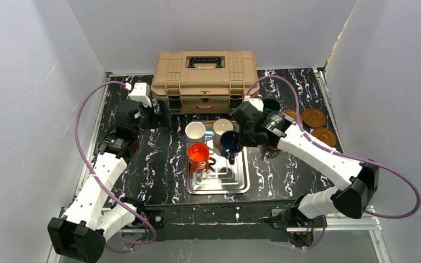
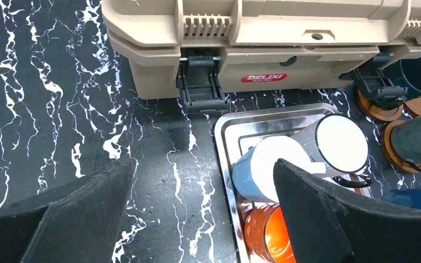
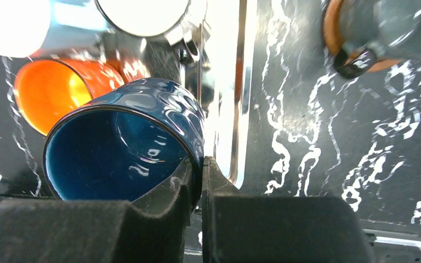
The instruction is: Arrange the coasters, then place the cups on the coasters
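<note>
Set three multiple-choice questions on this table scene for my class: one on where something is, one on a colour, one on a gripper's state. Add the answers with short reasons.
1. Where is the orange cup? A on a coaster; B in the steel tray; C on the toolbox.
2. Which colour of cup does the right gripper hold? A white; B orange; C navy blue.
3. How is the left gripper? A open, holding nothing; B shut on a coaster; C shut on a cup.
Answers: 1 B, it stands inside the tray's rim; 2 C, the fingers pinch the blue cup at its rim; 3 A, its fingers stand wide apart.
</note>
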Motion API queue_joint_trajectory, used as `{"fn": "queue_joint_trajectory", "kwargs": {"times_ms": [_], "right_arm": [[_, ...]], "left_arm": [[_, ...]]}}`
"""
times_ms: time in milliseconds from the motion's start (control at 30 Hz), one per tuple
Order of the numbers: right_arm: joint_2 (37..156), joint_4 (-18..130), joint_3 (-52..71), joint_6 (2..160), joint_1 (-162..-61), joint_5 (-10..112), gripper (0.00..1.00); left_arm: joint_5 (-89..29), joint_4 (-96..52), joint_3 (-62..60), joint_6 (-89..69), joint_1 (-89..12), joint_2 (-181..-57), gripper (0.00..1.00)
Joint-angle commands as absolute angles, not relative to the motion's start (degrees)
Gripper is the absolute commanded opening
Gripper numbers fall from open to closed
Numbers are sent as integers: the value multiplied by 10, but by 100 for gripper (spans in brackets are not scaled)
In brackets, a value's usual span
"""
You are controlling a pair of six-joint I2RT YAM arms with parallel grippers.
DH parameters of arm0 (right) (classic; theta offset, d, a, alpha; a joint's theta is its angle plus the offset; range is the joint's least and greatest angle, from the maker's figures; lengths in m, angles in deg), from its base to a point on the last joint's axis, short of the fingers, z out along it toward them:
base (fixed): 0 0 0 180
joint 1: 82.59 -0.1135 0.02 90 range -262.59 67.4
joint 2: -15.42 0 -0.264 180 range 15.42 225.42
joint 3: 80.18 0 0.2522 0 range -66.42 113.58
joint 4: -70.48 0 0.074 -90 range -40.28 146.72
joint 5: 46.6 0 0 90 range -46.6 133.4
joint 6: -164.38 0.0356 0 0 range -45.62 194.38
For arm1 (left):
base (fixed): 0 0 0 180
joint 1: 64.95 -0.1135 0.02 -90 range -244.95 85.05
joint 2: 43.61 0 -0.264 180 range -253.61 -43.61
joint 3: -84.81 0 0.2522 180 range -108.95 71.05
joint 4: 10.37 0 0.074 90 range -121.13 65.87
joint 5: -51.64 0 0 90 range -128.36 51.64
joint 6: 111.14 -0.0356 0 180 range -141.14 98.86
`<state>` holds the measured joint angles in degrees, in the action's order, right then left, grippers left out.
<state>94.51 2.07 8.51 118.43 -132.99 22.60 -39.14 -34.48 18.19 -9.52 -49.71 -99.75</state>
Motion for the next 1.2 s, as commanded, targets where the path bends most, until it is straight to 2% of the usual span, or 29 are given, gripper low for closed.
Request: {"fn": "queue_joint_trajectory", "kwargs": {"times_ms": [0,300,733,967,1167], "right_arm": [[917,-31,190,1151,-1316,125,1],[932,-8,274,1018,-1099,207,1],[1010,131,266,932,-796,418,1],[1058,161,261,907,-702,479,1],[1096,183,242,897,-690,459,1]], "left_arm": [[-386,-341,187,-92,-495,-985,98],[-391,-343,187,-95,-495,-981,98],[-395,-344,187,-99,-495,-979,98],[-396,-344,186,-102,-495,-973,98],[-393,-343,187,-100,-495,-971,98]]}}
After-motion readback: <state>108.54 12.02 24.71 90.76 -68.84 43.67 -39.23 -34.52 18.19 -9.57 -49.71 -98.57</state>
